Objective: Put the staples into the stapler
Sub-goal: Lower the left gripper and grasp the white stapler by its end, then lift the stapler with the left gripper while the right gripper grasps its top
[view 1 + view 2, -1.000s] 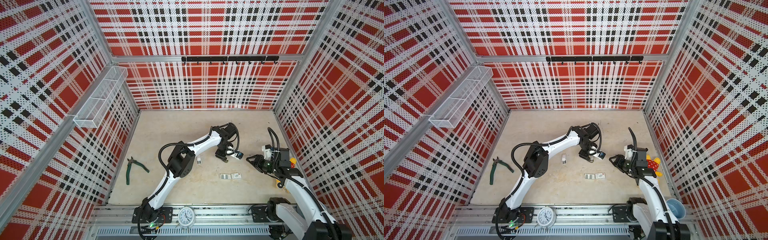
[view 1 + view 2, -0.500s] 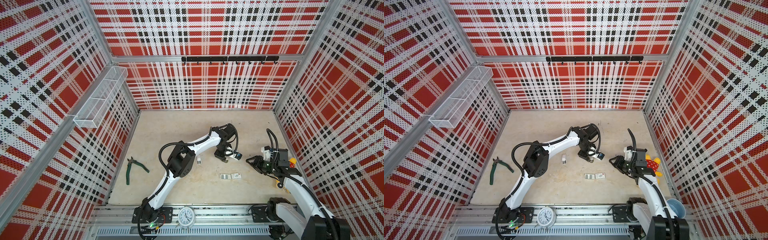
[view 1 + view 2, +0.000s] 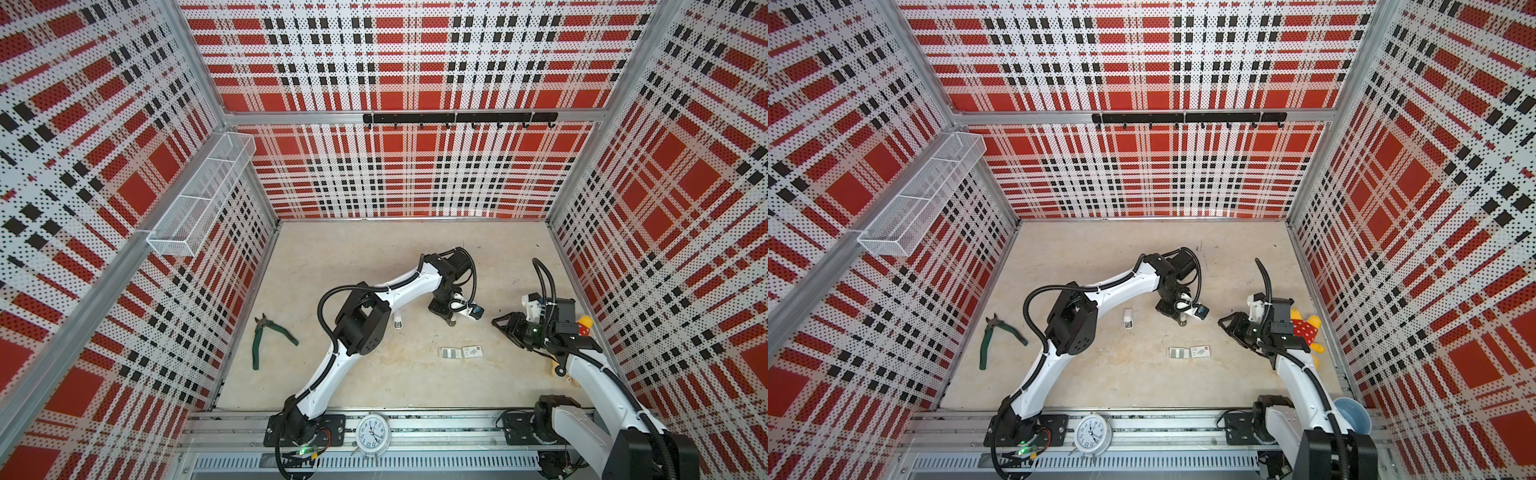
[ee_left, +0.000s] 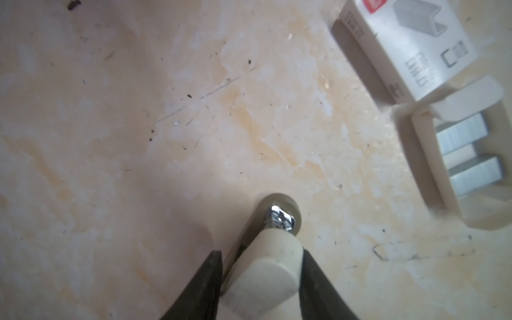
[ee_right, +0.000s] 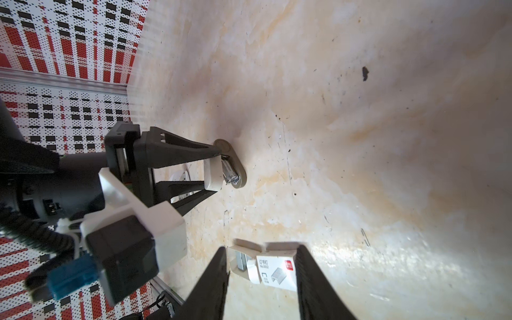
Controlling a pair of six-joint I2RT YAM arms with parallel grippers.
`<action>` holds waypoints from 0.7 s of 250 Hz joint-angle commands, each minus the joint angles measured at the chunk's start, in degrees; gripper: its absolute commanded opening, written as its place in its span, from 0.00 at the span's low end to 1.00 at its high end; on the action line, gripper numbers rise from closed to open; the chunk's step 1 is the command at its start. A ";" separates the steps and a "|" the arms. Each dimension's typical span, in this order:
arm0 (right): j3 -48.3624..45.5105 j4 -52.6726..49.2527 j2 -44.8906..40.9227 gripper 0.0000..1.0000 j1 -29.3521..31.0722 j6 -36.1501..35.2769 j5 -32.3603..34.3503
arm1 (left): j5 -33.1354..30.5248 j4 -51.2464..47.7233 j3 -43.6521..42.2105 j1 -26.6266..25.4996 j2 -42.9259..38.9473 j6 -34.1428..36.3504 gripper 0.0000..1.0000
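Tho pliers (image 3: 266, 329) lie far, sleeve (image 4: 415, 47) flanks staples (image 4: 461, 133).

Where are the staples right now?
In a top view the staples lie in their white tray on the table, right of centre, just left of the printed box sleeve.

The stained beige counter (image 3: 374, 257) is carrying green-handled pliers (image 3: 270, 336) near its left wall, a small white object (image 3: 398, 322) nearer the middle, a cardboard tray (image 4: 428, 158) holding staples (image 4: 461, 134) just beside a printed box sleeve (image 3: 473, 351), and a plush toy (image 3: 1304, 332) by the right wall. A stapler (image 5: 224, 171) is resting its grey base on it.
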 commanded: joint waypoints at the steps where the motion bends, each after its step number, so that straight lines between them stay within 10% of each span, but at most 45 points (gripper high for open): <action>1: -0.56 2.26 -0.05 0.42 -0.32 -0.56 -0.48 | -0.37 -0.09 -1.14 -0.36 0.06 2.11 0.49; 175: -1.47 6.29 1.41 0.40 -0.26 0.91 -1.93 | 0.82 0.33 0.18 0.81 -0.67 -3.86 0.27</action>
